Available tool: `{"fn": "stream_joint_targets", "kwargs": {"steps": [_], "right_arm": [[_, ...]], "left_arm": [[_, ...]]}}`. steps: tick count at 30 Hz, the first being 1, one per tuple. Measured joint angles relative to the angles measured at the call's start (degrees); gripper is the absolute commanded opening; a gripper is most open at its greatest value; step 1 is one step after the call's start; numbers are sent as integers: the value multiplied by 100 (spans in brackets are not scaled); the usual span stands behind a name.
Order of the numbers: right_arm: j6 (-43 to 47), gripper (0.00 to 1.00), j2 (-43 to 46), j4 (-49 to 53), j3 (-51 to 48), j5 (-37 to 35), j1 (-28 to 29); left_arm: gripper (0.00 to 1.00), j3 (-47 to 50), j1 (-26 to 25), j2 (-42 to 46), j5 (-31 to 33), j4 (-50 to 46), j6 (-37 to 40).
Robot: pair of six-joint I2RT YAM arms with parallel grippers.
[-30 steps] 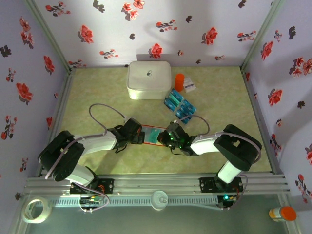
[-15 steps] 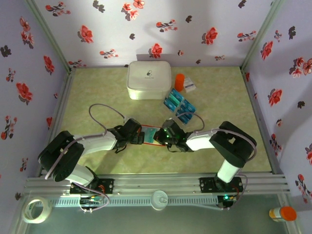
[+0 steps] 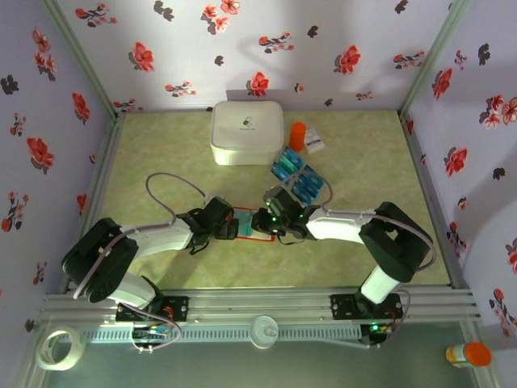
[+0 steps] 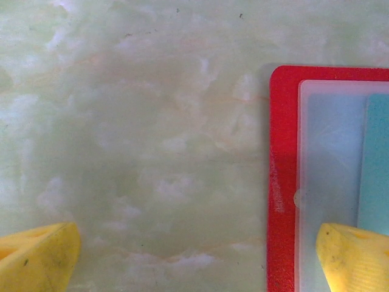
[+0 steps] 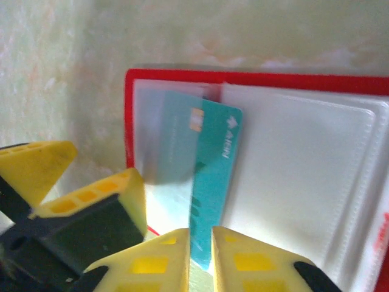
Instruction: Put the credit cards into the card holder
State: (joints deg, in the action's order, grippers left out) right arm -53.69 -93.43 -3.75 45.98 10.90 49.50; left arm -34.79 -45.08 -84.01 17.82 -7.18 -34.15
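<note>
The right claw [image 5: 200,241] has its yellow fingertips drawn almost together on the near end of one teal credit card [image 5: 214,161], which passes between them. The left claw [image 4: 194,260] stands wide apart: one yellow fingertip is over bare tabletop [image 3: 161,153] and the other over the clear sleeve of the card holder [image 5: 273,81]. From above, the two claws meet nose to nose over the holder, near the middle of the pale green marbled tabletop, with the left arm reaching in from the left and the right arm from the right. A big white rounded box [image 3: 246,132] sits at the far side of the tabletop, well apart from the arms. The card holder lies open and flat between the claws, with a bright red rim and whitish, frosted pockets inside. The pinched card is angled across the holder's left leaf; its far part is tucked under the frosted pocket and the rest is bare beside the fold. The other credit cards [image 3: 296,175] lie in rows just beyond the right claw, between it and the box. An orange cylinder [image 3: 298,135] stands just right of the box, and a small white printed packet [image 3: 315,145] lies right beside the cylinder.
</note>
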Motion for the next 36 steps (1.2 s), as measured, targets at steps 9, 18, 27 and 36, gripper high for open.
{"fn": "stream_joint_targets", "kwargs": {"steps": [9,18,27,36], "right_arm": [[339,6,-262,382,535,-15,-2],[452,1,-870,584,756,-15,0],[468,0,-1228,625,1154,48,2],[466,0,-1244,623,1167,79,0]], "left_arm": [[100,26,0,31,0,0,0],[100,76,0,111,0,-11,0],[100,90,0,188,-2,-101,0],[100,-168,146,446,7,-581,-136]]}}
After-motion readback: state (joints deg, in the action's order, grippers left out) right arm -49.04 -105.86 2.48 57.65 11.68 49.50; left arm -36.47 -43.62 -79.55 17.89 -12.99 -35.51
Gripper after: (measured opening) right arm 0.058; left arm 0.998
